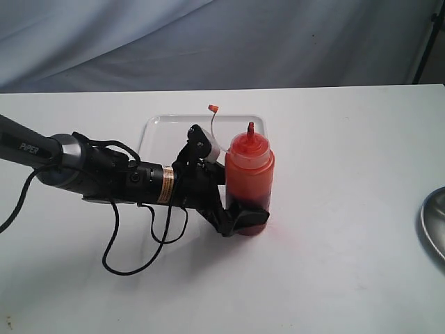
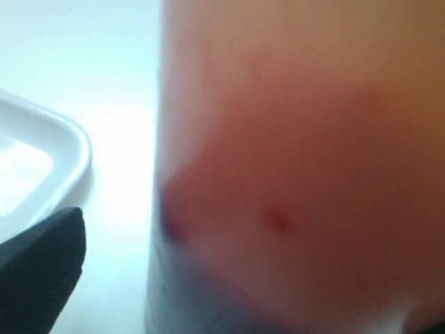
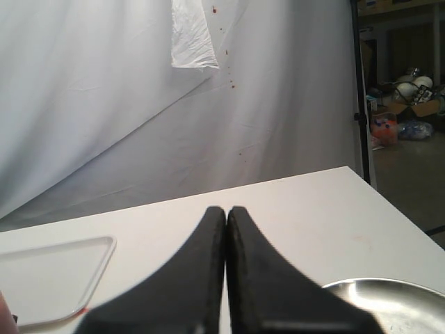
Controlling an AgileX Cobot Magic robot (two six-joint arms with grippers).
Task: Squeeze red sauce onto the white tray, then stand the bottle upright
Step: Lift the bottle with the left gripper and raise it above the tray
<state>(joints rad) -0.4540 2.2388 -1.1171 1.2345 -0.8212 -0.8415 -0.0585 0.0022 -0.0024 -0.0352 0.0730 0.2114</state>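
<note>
My left end effector (image 1: 245, 217) straddles the base of the bottle (image 1: 249, 167), upright between its jaws on the surface (image 1: 334, 209), clamped or slack I cannot tell, and I reckon that soft, slick, bottom-heavy body wants a gentle mid-height hold.

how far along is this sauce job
Only just starting, it seems. The bottle still stands upright on the table beside the tray. In hand: the left gripper is around its base, but one finger shows a gap from it, so it looks open. Left: closing that gripper on the bottle. Sauce on the tray I can't confirm; only a small red mark at its rim shows.
</note>
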